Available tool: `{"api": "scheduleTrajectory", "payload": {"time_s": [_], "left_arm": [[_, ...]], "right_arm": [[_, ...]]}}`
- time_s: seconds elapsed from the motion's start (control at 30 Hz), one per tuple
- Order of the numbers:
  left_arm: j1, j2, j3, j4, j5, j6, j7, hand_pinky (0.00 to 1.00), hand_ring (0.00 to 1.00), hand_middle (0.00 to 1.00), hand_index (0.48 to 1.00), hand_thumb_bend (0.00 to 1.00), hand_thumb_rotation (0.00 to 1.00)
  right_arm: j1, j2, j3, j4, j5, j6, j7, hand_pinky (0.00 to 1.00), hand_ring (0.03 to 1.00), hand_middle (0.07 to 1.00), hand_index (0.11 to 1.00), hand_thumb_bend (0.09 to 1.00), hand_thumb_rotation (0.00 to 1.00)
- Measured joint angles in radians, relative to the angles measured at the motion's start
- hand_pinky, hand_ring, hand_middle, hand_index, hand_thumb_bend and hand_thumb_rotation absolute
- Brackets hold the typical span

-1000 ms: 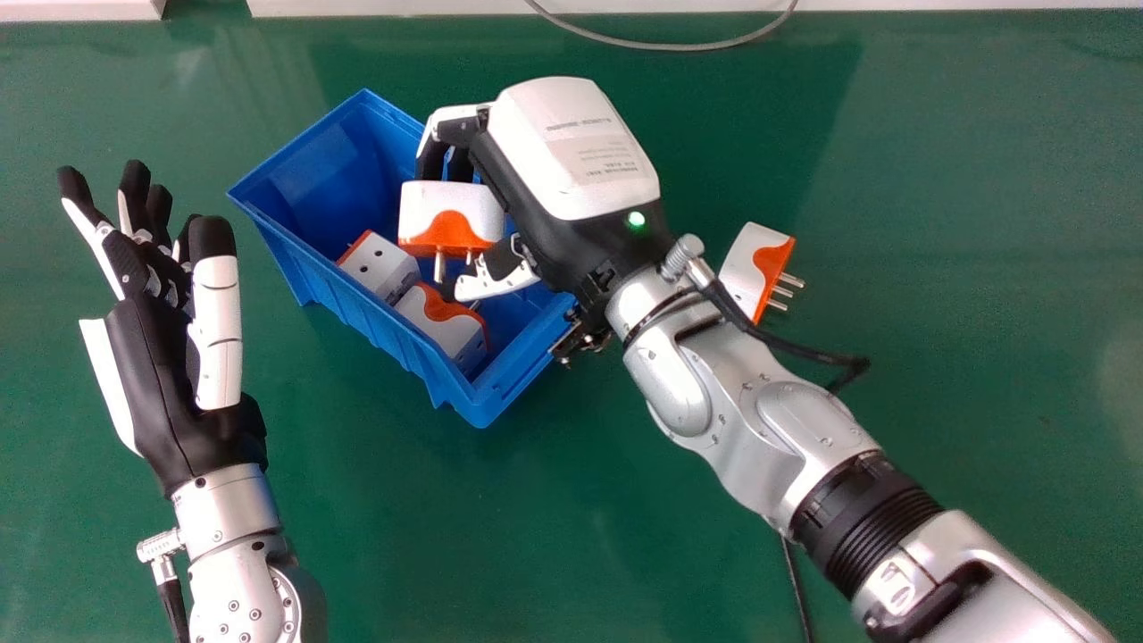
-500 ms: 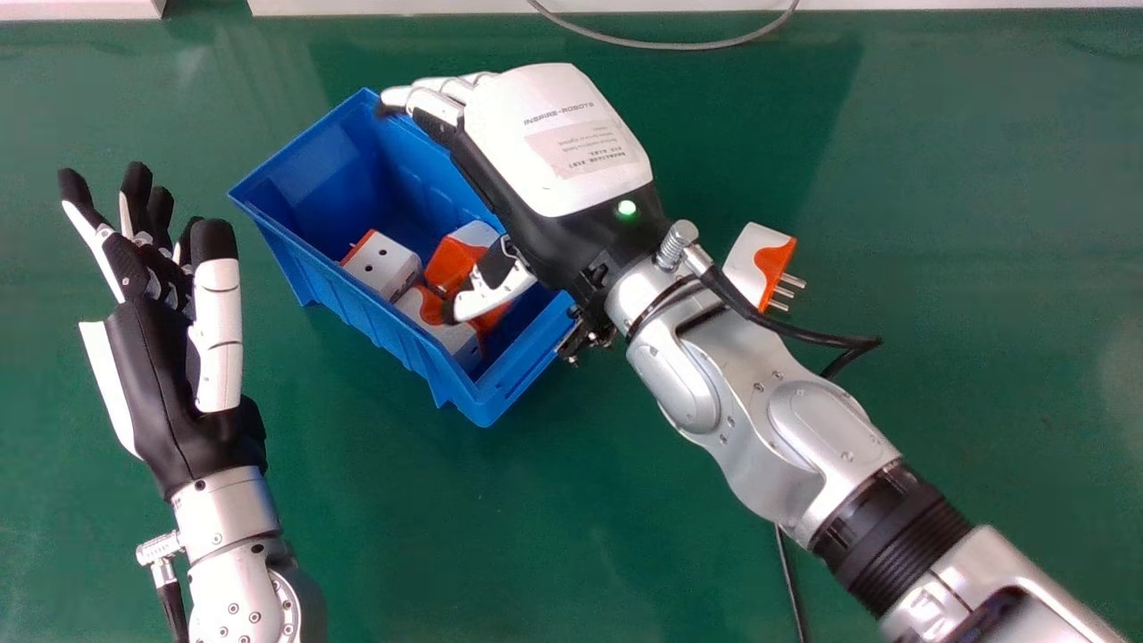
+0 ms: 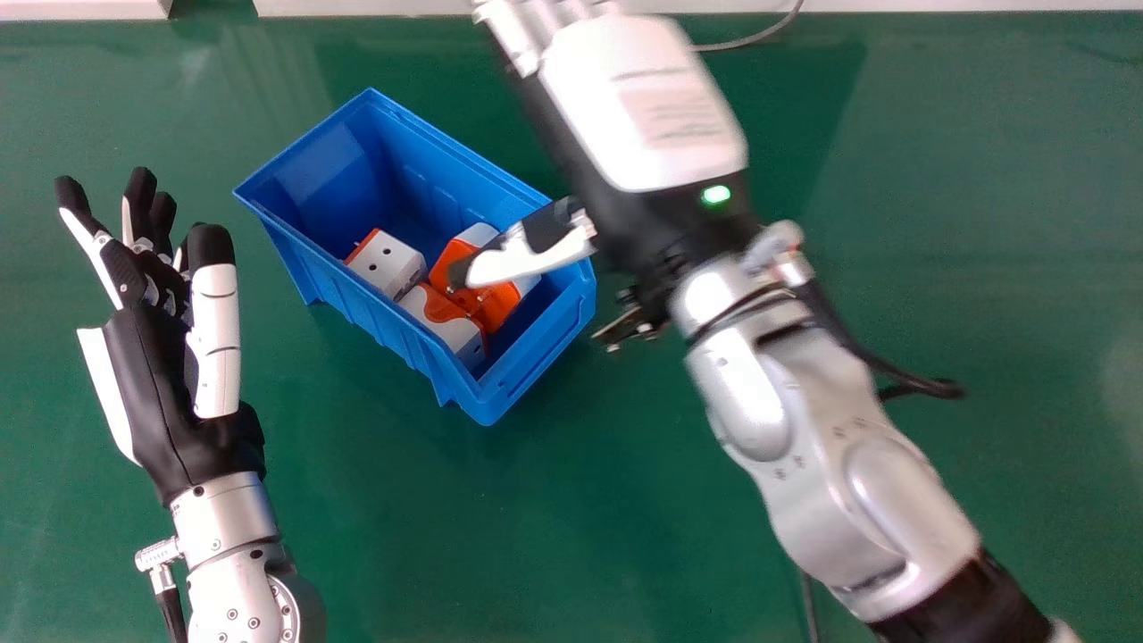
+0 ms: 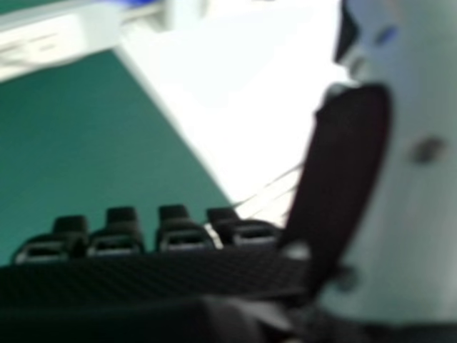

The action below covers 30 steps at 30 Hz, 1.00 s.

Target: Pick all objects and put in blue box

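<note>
In the head view my right hand (image 3: 638, 107) is open above the table, right of the blue box (image 3: 536, 366), with its thumb reaching over the box's right part. Inside the box lie a white adapter with holes (image 3: 388, 263), a white and orange one (image 3: 451, 330) and another with its orange face up (image 3: 500, 306), partly under the thumb. My left hand (image 3: 165, 375) is held open above the table left of the box, holding nothing. The right hand view has the open right hand (image 4: 143, 275) with nothing in its grasp.
A grey cable (image 3: 750, 37) curves at the far edge of the green table (image 3: 1009, 268). The right forearm crosses the table's right half, with a black cable along it. White panels line the back.
My right hand opened and the adapter it held dropped into the box. The hand then moved up. Its arm now covers where the adapter on the table stood. The left hand stayed nearly still.
</note>
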Motion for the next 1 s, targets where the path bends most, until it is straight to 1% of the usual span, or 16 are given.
{"api": "scheduleTrajectory", "payload": {"time_s": [0.1, 0.17, 0.23, 0.3, 0.33, 0.43, 0.5, 0.6, 0.63, 0.67, 0.7, 0.8, 0.83, 0.87, 0.9, 1.0], "left_arm": [[0.002, 0.000, -0.001, 0.000, -0.011, 0.001, -0.014, 0.90, 0.96, 0.97, 0.965, 0.75, 0.70], [0.004, 0.000, -0.002, -0.001, -0.018, 0.001, -0.023, 0.91, 0.97, 0.97, 0.970, 0.74, 0.70], [0.006, -0.001, -0.003, -0.003, -0.021, 0.003, -0.034, 0.91, 0.97, 0.97, 0.974, 0.75, 0.70], [0.007, -0.003, -0.004, -0.004, -0.024, 0.005, -0.041, 0.92, 0.97, 0.98, 0.976, 0.75, 0.69], [0.008, -0.004, -0.004, -0.005, -0.026, 0.006, -0.042, 0.92, 0.97, 0.97, 0.976, 0.74, 0.69], [0.011, -0.007, -0.004, -0.011, -0.026, 0.006, -0.041, 0.91, 0.97, 0.97, 0.975, 0.72, 0.70], [0.016, -0.009, -0.005, -0.017, -0.026, 0.008, -0.040, 0.92, 0.97, 0.97, 0.975, 0.72, 0.70], [0.018, -0.010, -0.005, -0.024, -0.025, 0.009, -0.040, 0.93, 0.97, 0.97, 0.977, 0.72, 0.70], [0.020, -0.010, -0.005, -0.026, -0.025, 0.010, -0.038, 0.93, 0.97, 0.97, 0.977, 0.72, 0.69], [0.020, -0.013, -0.005, -0.027, -0.024, 0.011, -0.032, 0.92, 0.97, 0.97, 0.977, 0.71, 0.69], [0.020, -0.018, -0.006, -0.028, -0.021, 0.012, -0.028, 0.92, 0.97, 0.97, 0.977, 0.71, 0.69], [0.022, -0.026, -0.006, -0.030, -0.019, 0.014, -0.026, 0.93, 0.97, 0.98, 0.983, 0.70, 0.70], [0.023, -0.027, -0.006, -0.030, -0.019, 0.015, -0.026, 0.93, 0.98, 0.98, 0.984, 0.69, 0.70], [0.024, -0.027, -0.007, -0.031, -0.018, 0.015, -0.027, 0.93, 0.98, 0.98, 0.984, 0.69, 0.70], [0.025, -0.026, -0.004, -0.031, -0.020, 0.016, -0.026, 0.93, 0.98, 0.98, 0.984, 0.69, 0.70], [0.024, -0.027, -0.005, -0.032, -0.019, 0.019, -0.029, 0.93, 0.98, 0.98, 0.984, 0.69, 0.70]], "right_arm": [[0.042, -0.021, -0.056, -0.078, -0.001, 0.069, 0.062, 1.00, 1.000, 1.000, 1.000, 1.000, 0.35], [0.055, -0.037, -0.091, -0.103, -0.002, 0.098, 0.078, 1.00, 1.000, 1.000, 1.000, 1.000, 0.33], [0.060, -0.057, -0.121, -0.131, -0.011, 0.140, 0.120, 1.00, 1.000, 1.000, 1.000, 1.000, 0.32], [0.060, -0.069, -0.144, -0.150, -0.014, 0.184, 0.172, 1.00, 1.000, 1.000, 1.000, 1.000, 0.31], [0.060, -0.077, -0.152, -0.154, -0.014, 0.201, 0.201, 1.00, 1.000, 1.000, 1.000, 1.000, 0.30], [0.060, -0.103, -0.164, -0.153, -0.011, 0.243, 0.283, 1.00, 1.000, 1.000, 1.000, 1.000, 0.29], [0.053, -0.123, -0.164, -0.143, -0.008, 0.273, 0.360, 1.00, 1.000, 1.000, 1.000, 1.000, 0.28], [0.032, -0.144, -0.164, -0.095, 0.001, 0.320, 0.447, 1.00, 1.000, 1.000, 1.000, 1.000, 0.26], [0.018, -0.149, -0.161, -0.065, 0.003, 0.322, 0.463, 1.00, 1.000, 1.000, 1.000, 1.000, 0.24], [-0.004, -0.155, -0.159, -0.020, 0.007, 0.325, 0.480, 1.00, 1.000, 1.000, 1.000, 1.000, 0.23], [-0.035, -0.164, -0.155, 0.042, 0.011, 0.329, 0.499, 1.00, 1.000, 1.000, 1.000, 1.000, 0.22], [-0.095, -0.179, -0.135, 0.166, 0.014, 0.324, 0.516, 1.00, 1.000, 1.000, 1.000, 1.000, 0.21], [-0.134, -0.182, -0.116, 0.255, 0.029, 0.303, 0.516, 1.00, 1.000, 1.000, 1.000, 1.000, 0.21], [-0.139, -0.183, -0.106, 0.292, 0.032, 0.293, 0.517, 1.00, 1.000, 1.000, 1.000, 1.000, 0.21], [-0.156, -0.179, -0.096, 0.340, 0.042, 0.268, 0.500, 1.00, 1.000, 1.000, 1.000, 1.000, 0.21], [-0.188, -0.170, -0.081, 0.478, 0.074, 0.220, 0.449, 0.99, 0.996, 1.000, 0.997, 1.000, 0.20]]}}
